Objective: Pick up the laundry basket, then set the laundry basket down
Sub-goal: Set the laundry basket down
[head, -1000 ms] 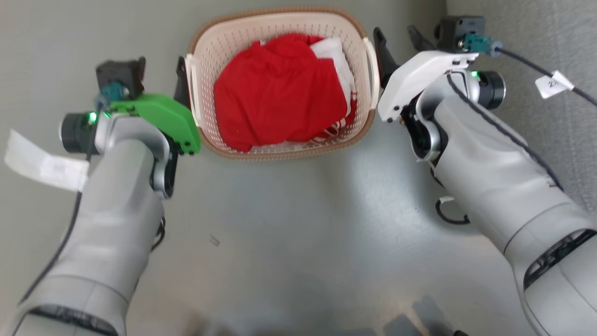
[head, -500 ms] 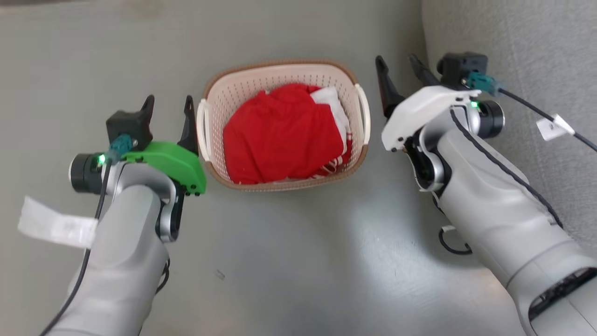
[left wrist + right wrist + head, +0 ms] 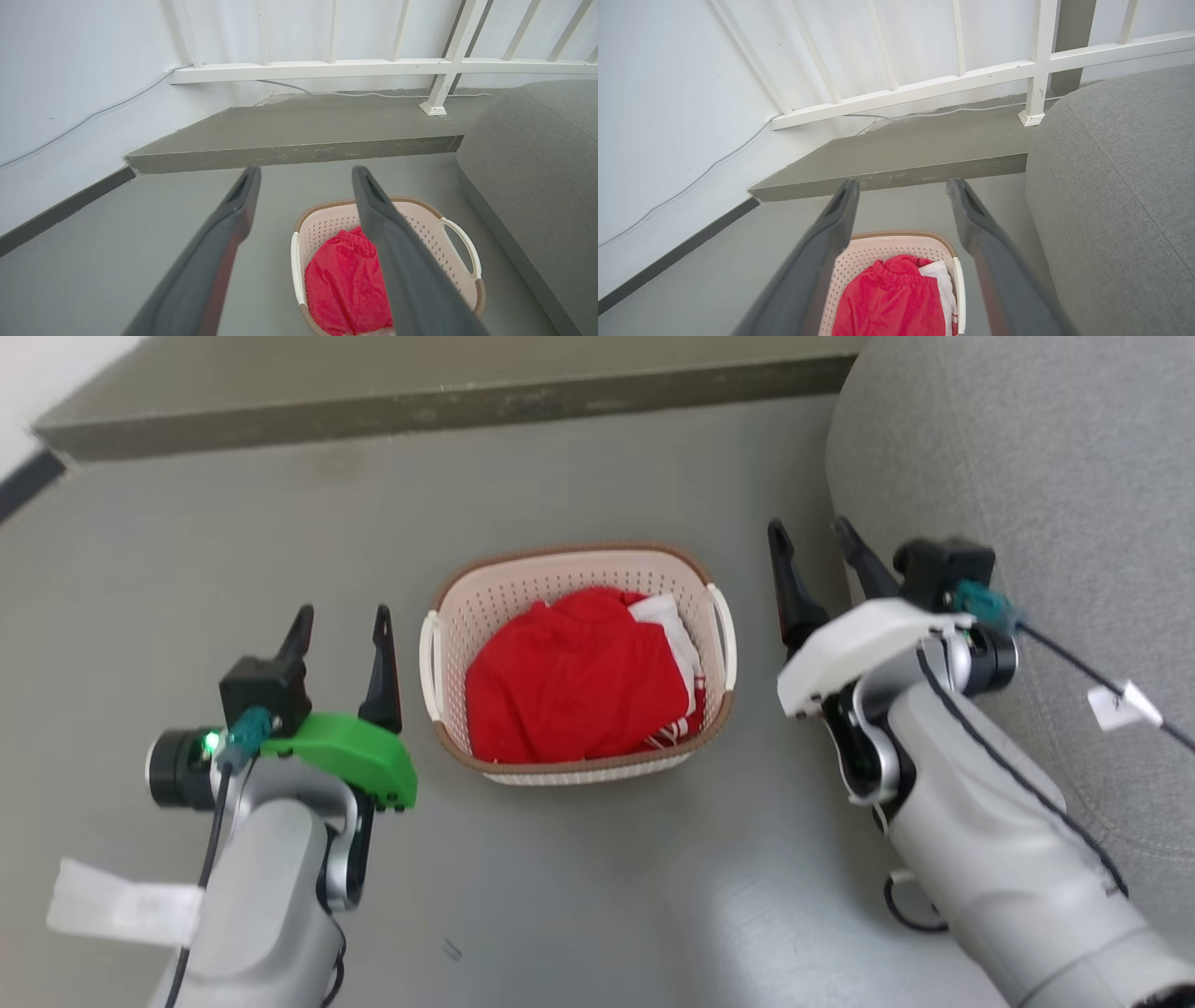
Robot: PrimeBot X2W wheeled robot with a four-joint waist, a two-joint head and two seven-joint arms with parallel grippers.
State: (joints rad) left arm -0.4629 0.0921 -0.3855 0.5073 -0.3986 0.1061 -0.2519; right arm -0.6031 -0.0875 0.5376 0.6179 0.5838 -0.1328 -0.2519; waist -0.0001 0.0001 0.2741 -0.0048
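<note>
I have bare floor (image 3: 597, 877) open left of, before and beyond the laundry basket (image 3: 523, 602). On its right the grey cushion (image 3: 1027, 457) crowds in, leaving a narrow lane where my right gripper (image 3: 808, 525) hangs. A raised step (image 3: 448, 401) bounds the far side.

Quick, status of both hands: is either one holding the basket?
Left hand: open, holding nothing, clear of the laundry basket.
Right hand: open, holding nothing.
</note>
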